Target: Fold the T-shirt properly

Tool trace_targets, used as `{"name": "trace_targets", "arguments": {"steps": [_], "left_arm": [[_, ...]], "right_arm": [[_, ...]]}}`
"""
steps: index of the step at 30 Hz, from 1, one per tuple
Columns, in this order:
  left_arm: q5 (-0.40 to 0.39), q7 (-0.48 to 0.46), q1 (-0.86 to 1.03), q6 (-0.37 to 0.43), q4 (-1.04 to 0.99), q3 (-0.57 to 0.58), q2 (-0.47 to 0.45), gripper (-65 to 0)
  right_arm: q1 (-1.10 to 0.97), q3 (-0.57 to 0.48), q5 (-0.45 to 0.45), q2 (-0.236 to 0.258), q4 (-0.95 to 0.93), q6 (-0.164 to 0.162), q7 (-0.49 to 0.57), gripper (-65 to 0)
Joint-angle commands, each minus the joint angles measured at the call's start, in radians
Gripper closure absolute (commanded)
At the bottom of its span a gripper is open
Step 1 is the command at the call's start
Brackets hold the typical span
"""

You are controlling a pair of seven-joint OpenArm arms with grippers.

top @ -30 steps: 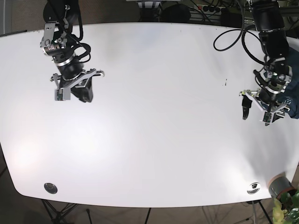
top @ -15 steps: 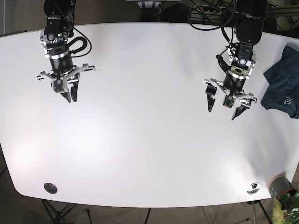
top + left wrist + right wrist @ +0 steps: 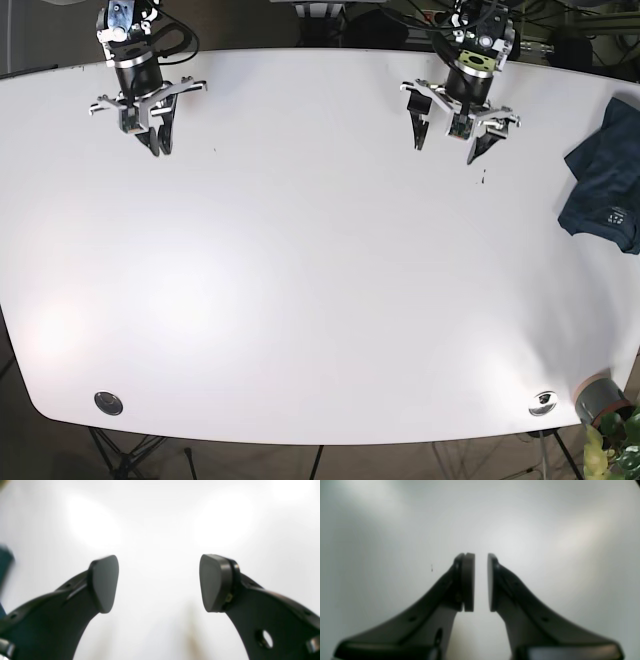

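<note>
- T-shirt [image 3: 606,182], dark blue, lies crumpled at the far right edge of the white table [image 3: 320,300], partly hanging over it, touched by neither arm
- Left gripper [image 3: 462,122] hovers near the table's back edge, well apart from the shirt, jaws spread wide and empty; its wrist view shows bare table between the pads [image 3: 105,582]
- Right gripper [image 3: 155,128] hangs over the back left corner, jaws nearly closed with a thin gap, holding nothing
- The left arm should probably draw back and leave the shirt where it lies
</note>
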Motion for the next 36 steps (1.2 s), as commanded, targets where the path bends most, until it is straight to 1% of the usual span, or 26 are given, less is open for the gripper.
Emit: {"name": "trace_targets", "arguments": {"steps": [1, 3, 5, 9, 11, 14, 16, 17, 18, 21, 23, 27, 32, 36], "left_arm": [[-0.001, -0.030, 0.089, 0.003, 0.060, -0.025, 0.031, -45.7], [-0.001, -0.030, 0.157, 0.003, 0.083, -0.045, 0.062, -45.7], [-0.001, -0.030, 0.213, 0.003, 0.099, -0.060, 0.088, -45.7], [-0.001, -0.030, 0.333, 0.003, 0.122, -0.071, 0.114, -45.7], [-0.001, -0.030, 0.373, 0.003, 0.122, -0.071, 0.114, -43.9], [-0.001, -0.030, 0.436, 0.003, 0.113, -0.071, 0.114, -38.1], [-0.001, -0.030, 0.474, 0.003, 0.101, -0.071, 0.114, -34.6], [-0.001, -0.030, 0.490, 0.003, 0.089, -0.071, 0.114, -33.2], [-0.001, -0.030, 0.500, 0.003, 0.075, -0.070, 0.114, -32.5], [-0.003, -0.030, 0.508, 0.003, 0.052, -0.070, 0.114, -32.1], [-0.003, -0.030, 0.508, 0.003, 0.049, -0.070, 0.114, -32.1], [-0.012, -0.030, 0.505, 0.003, 0.083, -0.068, 0.120, -32.1], [-0.066, -0.030, 0.500, 0.003, 0.156, -0.068, 0.161, -32.5], [-0.077, -0.030, 0.398, 0.003, 0.147, -0.067, 0.164, -32.5]], "right_arm": [[-0.058, 0.004, 0.064, 0.014, 0.022, 0.007, 0.029, -7.9], [-0.099, 0.009, 0.107, 0.014, 0.023, 0.026, 0.029, -7.9], [-0.138, 0.023, 0.130, 0.014, 0.023, 0.042, 0.029, -7.9], [-0.222, 0.035, 0.145, 0.010, 0.023, 0.082, 0.029, -7.9], [-0.263, 0.049, 0.145, 0.010, 0.023, 0.095, 0.029, -7.9], [-0.317, 0.064, 0.147, 0.008, 0.019, 0.108, 0.027, -7.9], [-0.355, 0.064, 0.147, 0.008, 0.017, 0.127, 0.027, -7.9], [-0.375, 0.064, 0.147, 0.010, 0.014, 0.144, 0.027, -7.9], [-0.392, 0.064, 0.147, 0.010, 0.011, 0.161, 0.029, -7.9], [-0.420, 0.086, 0.161, 0.008, 0.006, 0.197, 0.029, -7.8], [-0.421, 0.095, 0.182, 0.008, 0.005, 0.216, 0.029, -7.8], [-0.414, 0.121, 0.230, 0.010, 0.005, 0.220, 0.024, -7.8], [-0.371, 0.126, 0.234, 0.010, 0.006, 0.223, 0.022, -7.8], [-0.316, 0.121, 0.234, 0.010, 0.005, 0.227, 0.022, -7.8]]}}
